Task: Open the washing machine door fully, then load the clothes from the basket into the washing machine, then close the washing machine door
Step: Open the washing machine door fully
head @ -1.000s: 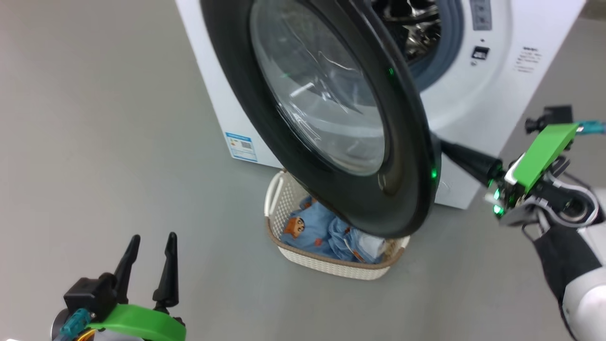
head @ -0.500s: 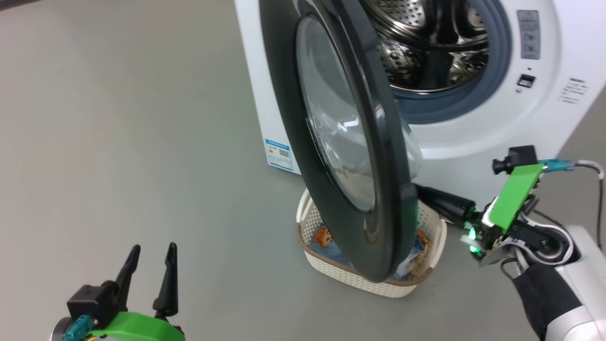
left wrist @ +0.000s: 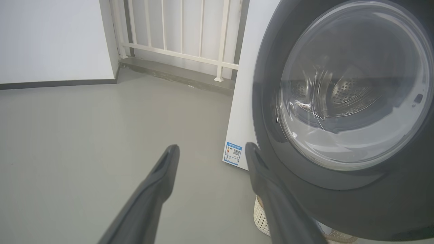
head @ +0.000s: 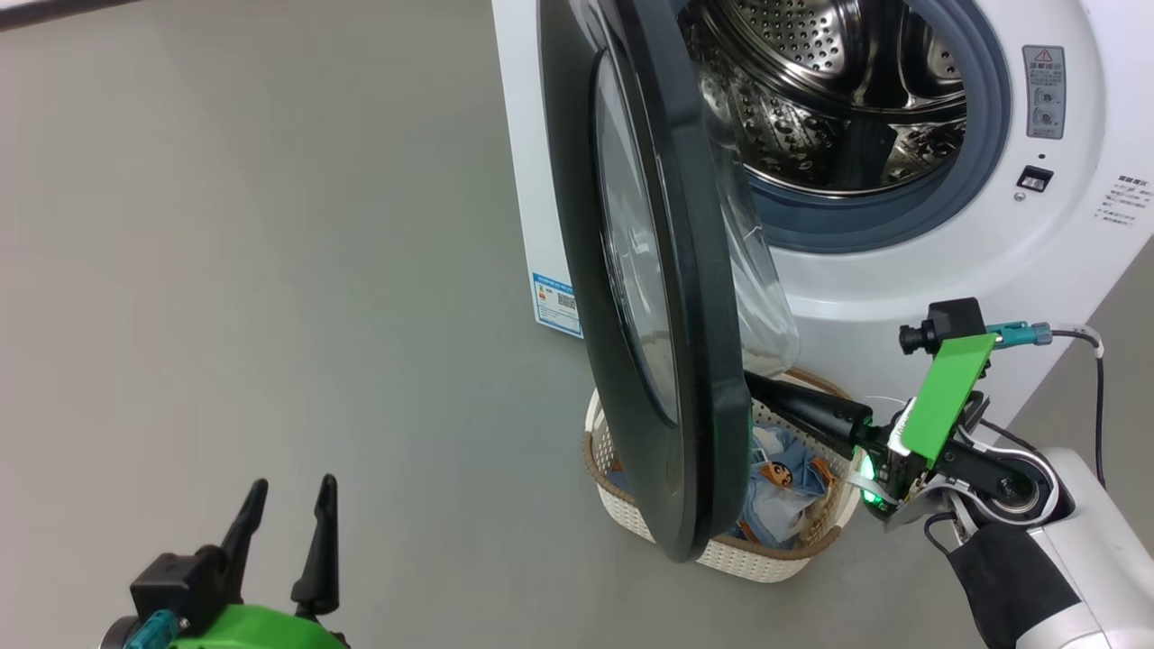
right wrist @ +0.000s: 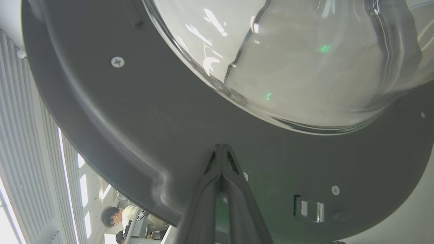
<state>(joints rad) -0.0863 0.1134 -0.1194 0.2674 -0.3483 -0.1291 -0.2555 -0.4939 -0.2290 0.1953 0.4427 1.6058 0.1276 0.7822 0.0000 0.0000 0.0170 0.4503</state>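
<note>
Mostly glossy black round door [head: 703,361], bulging clear glass centre [left wrist: 352,84].

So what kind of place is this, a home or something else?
Probably a laundry corner, perhaps in a lab: a big white front-loading washing machine stands on bare grey floor, a cream perforated plastic basket of light blue printed clothes sits before it, and white barred railing runs behind.

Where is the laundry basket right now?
In the head view, the basket sits on the floor before the washing machine, right of centre, half hidden behind the door.
</note>
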